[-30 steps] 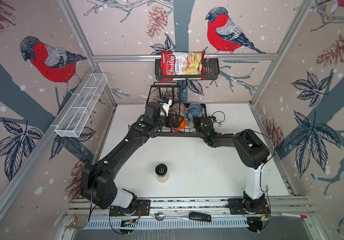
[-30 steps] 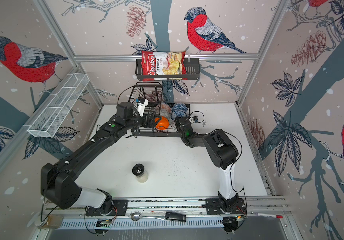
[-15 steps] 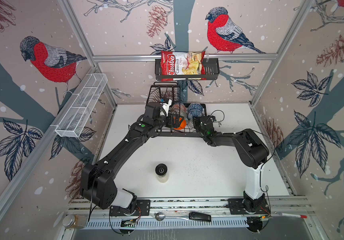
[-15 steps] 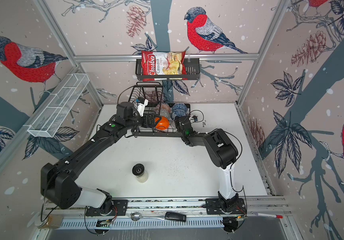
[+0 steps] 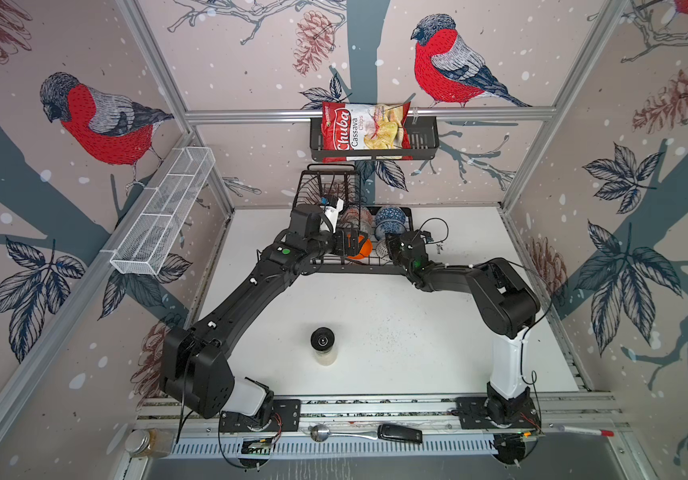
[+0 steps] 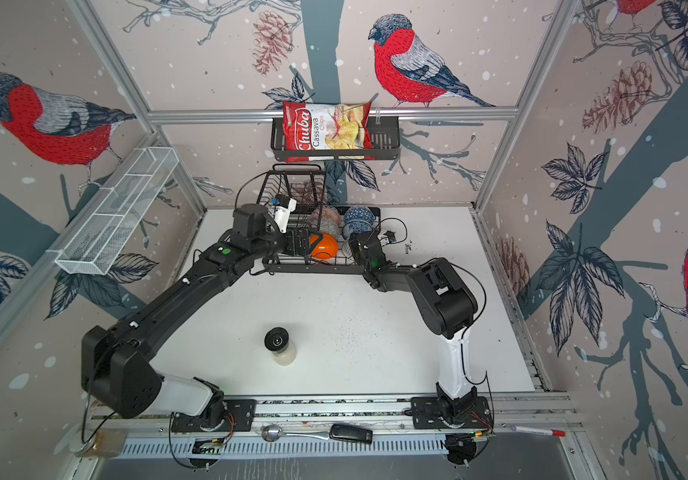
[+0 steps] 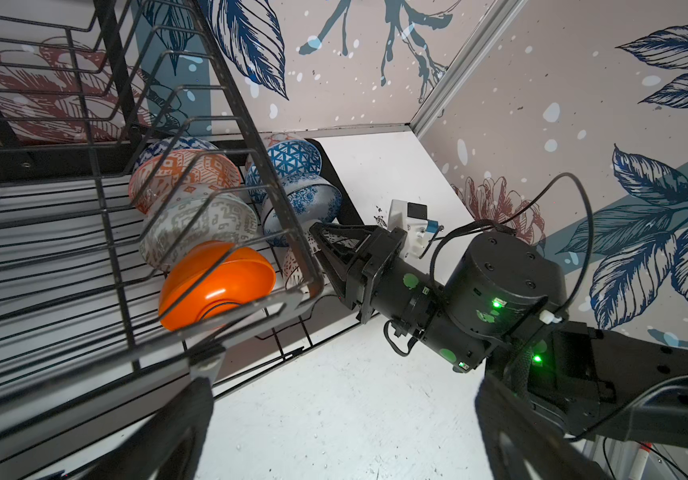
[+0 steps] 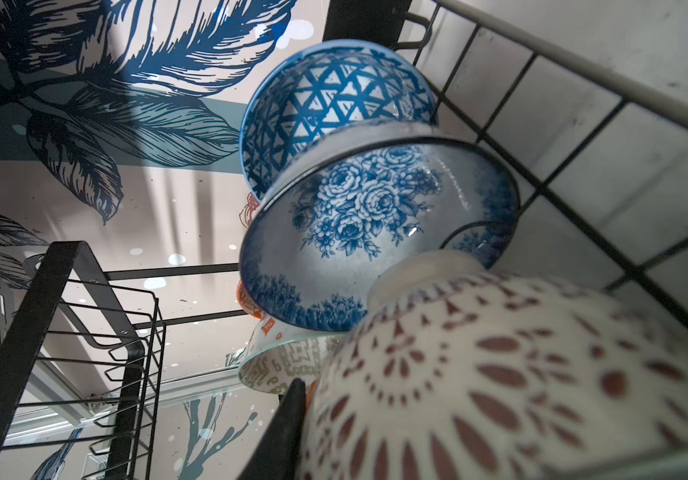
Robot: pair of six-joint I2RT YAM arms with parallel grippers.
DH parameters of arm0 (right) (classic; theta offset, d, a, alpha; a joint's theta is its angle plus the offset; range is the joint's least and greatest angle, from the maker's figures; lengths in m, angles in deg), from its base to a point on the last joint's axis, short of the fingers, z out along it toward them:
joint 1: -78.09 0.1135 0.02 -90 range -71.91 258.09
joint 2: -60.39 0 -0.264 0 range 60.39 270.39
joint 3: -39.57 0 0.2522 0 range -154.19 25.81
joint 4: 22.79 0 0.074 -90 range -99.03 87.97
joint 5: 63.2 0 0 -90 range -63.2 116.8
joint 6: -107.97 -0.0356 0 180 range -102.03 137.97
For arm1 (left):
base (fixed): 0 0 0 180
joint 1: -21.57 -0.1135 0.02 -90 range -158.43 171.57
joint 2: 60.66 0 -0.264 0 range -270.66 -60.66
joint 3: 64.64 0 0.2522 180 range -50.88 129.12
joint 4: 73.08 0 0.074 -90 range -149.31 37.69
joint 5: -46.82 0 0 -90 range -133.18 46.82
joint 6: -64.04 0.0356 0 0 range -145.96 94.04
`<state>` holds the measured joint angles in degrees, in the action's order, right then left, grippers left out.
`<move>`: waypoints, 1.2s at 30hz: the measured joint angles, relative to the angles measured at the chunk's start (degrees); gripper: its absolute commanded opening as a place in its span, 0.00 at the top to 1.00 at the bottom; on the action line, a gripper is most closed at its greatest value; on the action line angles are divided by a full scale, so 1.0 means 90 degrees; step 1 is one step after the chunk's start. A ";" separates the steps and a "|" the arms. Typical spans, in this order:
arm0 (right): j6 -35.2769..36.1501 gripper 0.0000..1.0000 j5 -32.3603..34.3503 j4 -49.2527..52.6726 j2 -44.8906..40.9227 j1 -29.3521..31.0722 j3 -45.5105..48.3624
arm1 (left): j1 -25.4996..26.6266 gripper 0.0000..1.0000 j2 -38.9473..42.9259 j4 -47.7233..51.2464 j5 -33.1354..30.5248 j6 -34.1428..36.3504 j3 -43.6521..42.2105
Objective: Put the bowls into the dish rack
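In both top views, all your bowls stand on edge in the lower tray of the rack [image 5: 359,268] at the back of the counter [image 5: 375,316], and both arms reach to its front rail. Your left pincer [image 5: 348,246] hangs well above the orange bowl [image 5: 365,249]. Your right pincer [image 6: 355,246] is at the tray's front right part, near the blue bowls [image 5: 390,218]. In the left wrist view, your left pincer [image 7: 342,436] is spread wide, with nothing between its fingers [image 7: 168,428], and it is apart from the rack. The orange bowl [image 7: 217,282] leans in the front slot, with the grey-green bowl [image 7: 201,224] and the orange-and-white bowl [image 7: 184,174] behind it. Your right pincer [image 7: 328,245] has its tips either side of the rim of the white-and-brown bowl [image 7: 294,266]. You cannot tell whether it grips that rim or has let go. In the right wrist view, the white-and-brown bowl [image 8: 521,382] lies just beside one dark finger [image 8: 288,419]. The flowered blue bowl [image 8: 375,232] leans behind it, and the triangle-patterned one [image 8: 334,104] stands farther back.
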<state>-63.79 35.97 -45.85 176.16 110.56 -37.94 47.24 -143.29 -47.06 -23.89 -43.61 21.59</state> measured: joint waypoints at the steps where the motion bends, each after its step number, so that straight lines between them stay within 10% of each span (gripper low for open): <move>1: 0.0029 0.67 0.0000 0.0010 0.0000 0.0000 0.0000 | 0.0000 0.02 0.0000 0.0000 0.0002 0.0000 0.0000; 36: 0.0423 0.35 -0.0027 0.0248 -0.0170 -0.0109 -0.0102 | 0.0000 0.02 -0.0012 -0.0005 0.0019 -0.0044 -0.0015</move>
<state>-59.98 35.73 -43.62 174.63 109.58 -38.86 47.24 -143.40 -47.11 -23.72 -44.00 21.45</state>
